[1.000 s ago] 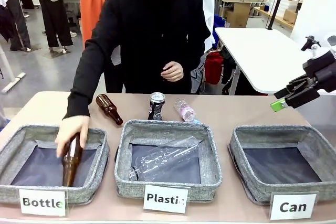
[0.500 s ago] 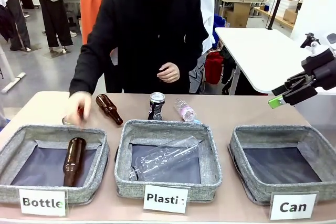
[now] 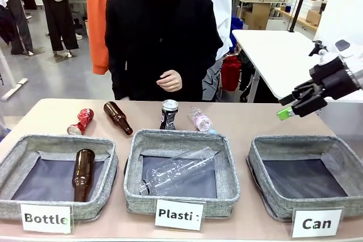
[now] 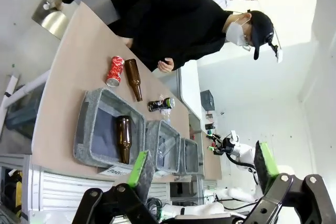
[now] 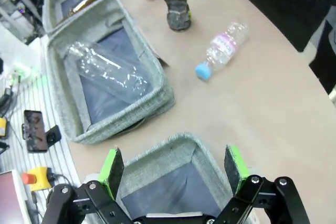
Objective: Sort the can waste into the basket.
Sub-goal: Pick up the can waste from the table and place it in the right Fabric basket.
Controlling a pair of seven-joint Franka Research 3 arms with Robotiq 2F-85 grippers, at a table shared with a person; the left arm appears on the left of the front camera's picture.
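Observation:
The black-and-blue can point(image 3: 169, 114) stands upright on the table behind the middle basket, also visible as the can point(image 5: 177, 2) and the can point(image 4: 161, 104). The crushed red-and-white can point(image 3: 81, 121) lies at the far left beside a brown bottle, seen again as the red can point(image 4: 114, 71). The grey "Can" basket point(image 3: 295, 140) sits at the right with nothing inside. My right gripper point(image 3: 288, 105) hangs open in the air above that basket's far edge, with the basket point(image 5: 168, 150) directly below the gripper point(image 5: 176, 166). My left gripper point(image 4: 202, 166) is open, high and far from the table.
The "Plastic" basket point(image 3: 229, 168) holds a clear bottle point(image 3: 176, 171). The "Bottle" basket point(image 3: 17, 157) holds a brown bottle point(image 3: 83, 174). Another brown bottle point(image 3: 118, 118) and a small plastic bottle point(image 3: 200, 121) lie on the table. A person in black stands at the far side.
The person let go of a brown bottle in the "Bottle" basket and drew the arm back, uncovering the red can. My right gripper drifted left.

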